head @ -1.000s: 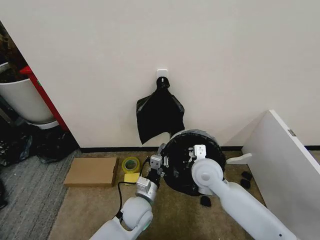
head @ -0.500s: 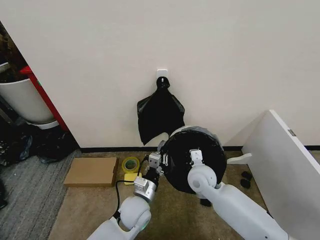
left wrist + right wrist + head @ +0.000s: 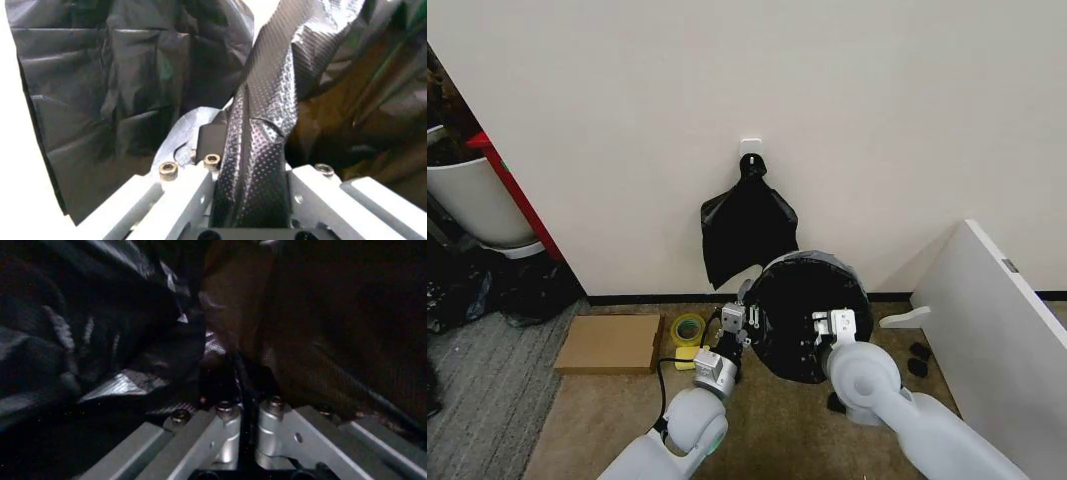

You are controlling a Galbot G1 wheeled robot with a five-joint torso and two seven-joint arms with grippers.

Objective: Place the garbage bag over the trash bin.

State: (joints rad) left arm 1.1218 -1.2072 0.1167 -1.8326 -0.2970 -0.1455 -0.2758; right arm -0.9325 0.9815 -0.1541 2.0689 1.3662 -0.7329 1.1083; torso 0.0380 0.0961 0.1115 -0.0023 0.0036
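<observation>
**The left hand pinches the black bag at the bin's rim; the right hand is down inside the bag**

The garbage bag (image 3: 797, 310) is open inside the trash bin (image 3: 819, 259), lining it; the bin stands upright on the floor by the wall; only a thin pale arc of the bin's rim peeks out along the top edge. The bag lines nearly all of the opening seen from the head view.

The left hand (image 3: 749, 319) is at the bag's left edge. In the left wrist view its fingers (image 3: 190, 195) are closed narrow on a twisted, dimpled fold of the bag (image 3: 260, 150), which runs up between them.

The right hand (image 3: 819, 322) is down inside the bag, at the lower right. In the right wrist view its fingers (image 3: 220, 437) are drawn nearly together with dark film (image 3: 133, 330) bunched at their tips; the picture is dim there, but they appear to clamp a fold of the bag.

On the wall above hangs a bunch of spare black bags (image 3: 747, 230) from a white hook (image 3: 751, 148). On the floor to the left lie a flat cardboard box (image 3: 610, 343) and a roll of yellow tape (image 3: 689, 328), near the left arm. A white board (image 3: 997, 330) leans at the right.
</observation>
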